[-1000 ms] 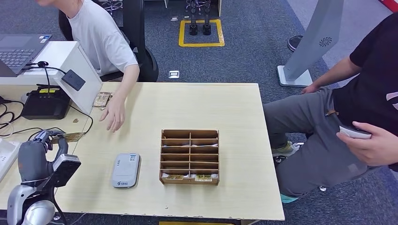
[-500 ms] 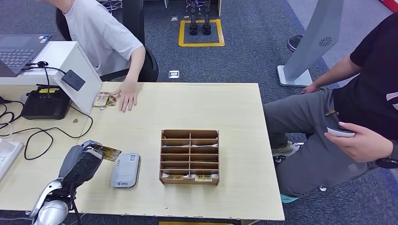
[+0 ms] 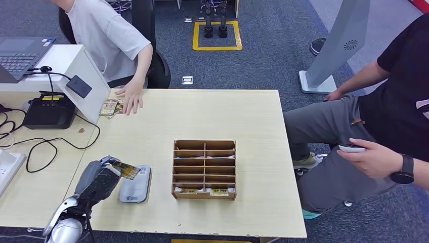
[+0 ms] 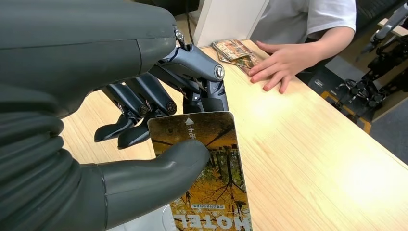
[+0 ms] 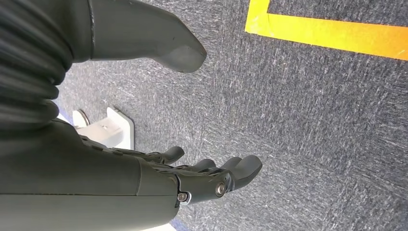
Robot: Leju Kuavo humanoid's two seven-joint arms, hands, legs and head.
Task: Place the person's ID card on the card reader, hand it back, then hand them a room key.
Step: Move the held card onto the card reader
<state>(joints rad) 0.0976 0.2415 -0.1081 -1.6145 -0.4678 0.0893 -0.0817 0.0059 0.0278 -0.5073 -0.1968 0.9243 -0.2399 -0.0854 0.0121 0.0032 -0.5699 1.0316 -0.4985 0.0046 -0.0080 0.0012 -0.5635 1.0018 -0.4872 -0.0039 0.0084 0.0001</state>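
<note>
Lower left of the head view: left hand (image 3: 101, 178) pinches one card (image 3: 126, 170) between thumb and fingers, just above the far-left end of one grey card reader (image 3: 135, 184). Whether card touches reader, cannot tell. In the left wrist view the thumb (image 4: 159, 166) lies across the card (image 4: 207, 163); it has an autumn-tree print and the word "HOTEL".

Right hand (image 5: 192, 180) hangs over grey carpet with one yellow tape line (image 5: 332, 33); fingers loosely apart, holding nothing.

Centre of the head view: one wooden slotted box (image 3: 205, 169) on the bench (image 3: 202, 114), two columns of slots, two cards visible in the lowest row.

Upper left: one small stack of cards (image 3: 110, 107) by a white stand; a person's hand (image 3: 130, 97) rests flat beside it, touching.

Two people: one in a white shirt at the top left, one in a black shirt at the right edge holding a phone (image 3: 350, 148).
</note>
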